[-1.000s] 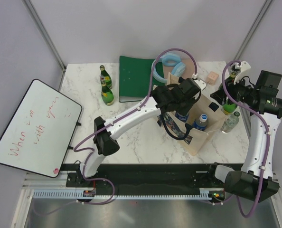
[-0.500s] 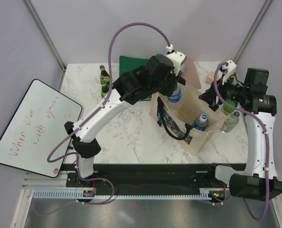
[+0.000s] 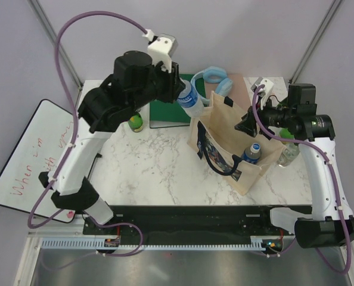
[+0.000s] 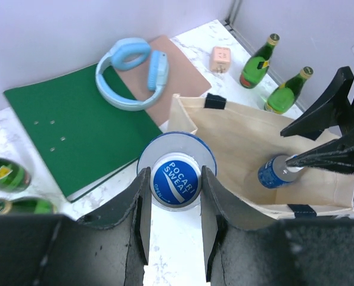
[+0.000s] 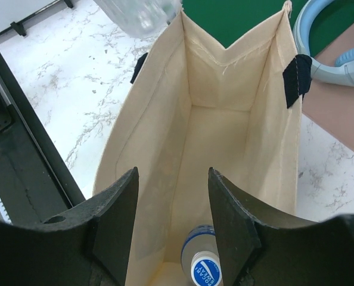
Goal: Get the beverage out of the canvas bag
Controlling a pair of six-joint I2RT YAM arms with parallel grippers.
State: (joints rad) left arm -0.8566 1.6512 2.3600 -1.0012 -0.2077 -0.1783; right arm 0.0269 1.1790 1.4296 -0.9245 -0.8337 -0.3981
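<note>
Item: my left pincer [image 4: 173,179], clamped on bottle [image 3: 191,102], now lifted clear of canvas bag [image 3: 223,132]; second bottle [image 3: 252,152] remains inside.

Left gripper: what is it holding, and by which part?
The left gripper holds a Pocari Sweat bottle, pinched at its capped top end.
</note>
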